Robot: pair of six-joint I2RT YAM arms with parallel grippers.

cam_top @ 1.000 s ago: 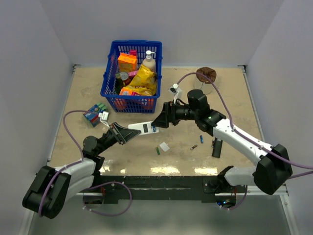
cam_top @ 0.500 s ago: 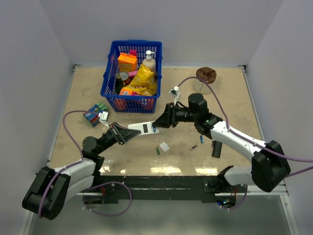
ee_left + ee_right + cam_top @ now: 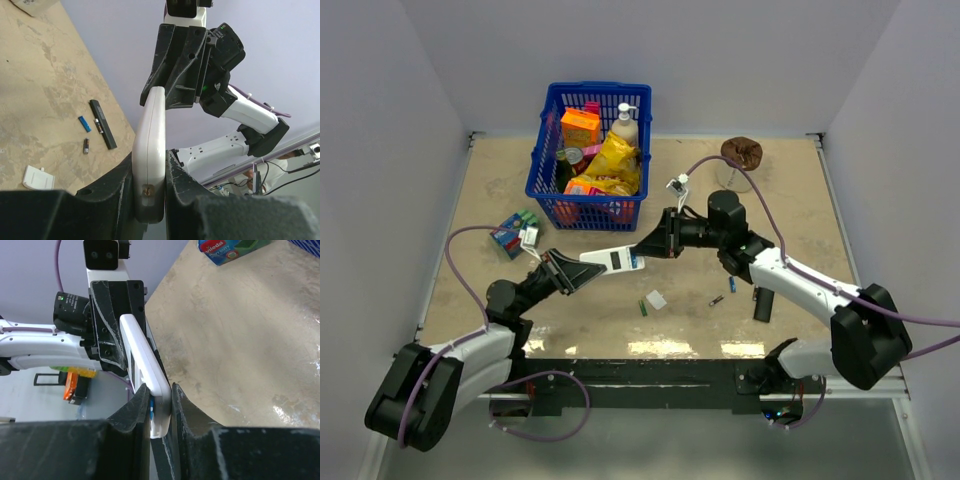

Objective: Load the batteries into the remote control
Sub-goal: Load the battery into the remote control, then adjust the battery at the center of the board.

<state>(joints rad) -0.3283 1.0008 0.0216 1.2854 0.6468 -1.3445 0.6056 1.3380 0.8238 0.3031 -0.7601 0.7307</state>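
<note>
the right gripper is closed over the far end of the remote, one finger on each flat face. a sliver of blue battery is pinched between one finger and the remote's face. the left gripper is clamped tight on the other end, so the remote hangs in the air between the two arms, above the table.

the main risk, as i judge it, is the battery. it shows only as a thin edge, and i cannot tell whether it sits square in its slot. if it is crooked, the squeeze could pop it out sideways and it would drop and roll.

the second risk is two arms holding one stiff thing. any pull or twist from either arm could lever the remote out of the other's fingers, or shift the grip enough to free the battery.

below lie a green battery, another blue one and a dark one beside a black remote, with a small white cover nearby. a dropped battery could land among these.
</note>
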